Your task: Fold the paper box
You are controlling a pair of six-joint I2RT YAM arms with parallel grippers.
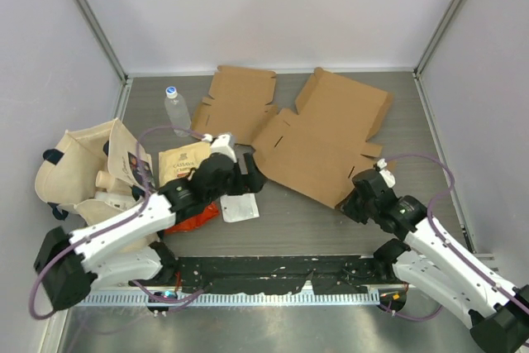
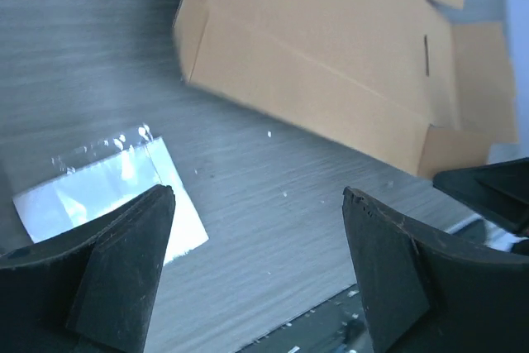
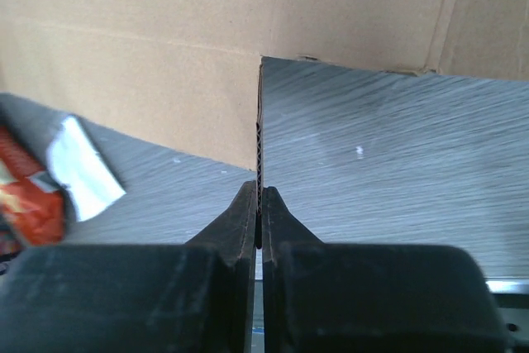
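box (image 1: pixel 318 142) laid flat mid-table, slightly right. near-right flap is pinched tight in right claw (image 3: pixel 259 204). left claw (image 2: pixel 256 229) is held wide apart, nothing in it, just beside box's left edge. risk imo: flap gets creased wrong or torn if it's yanked one-sided, or thin card gets slipped out. tote (image 1: pixel 78 155) at left: pale stuff is seen inside, can't be identified.

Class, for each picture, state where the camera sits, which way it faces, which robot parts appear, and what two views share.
Top external: fixed above and behind the arms, looking down at the table; both arms show.
Left wrist: on the left arm, looking low across the table at the cardboard sheet; its open fingers show.
Right wrist: on the right arm, facing the sheet's edge, pinched between its shut fingers.
Shared: both wrist views show the sheet and white packet.
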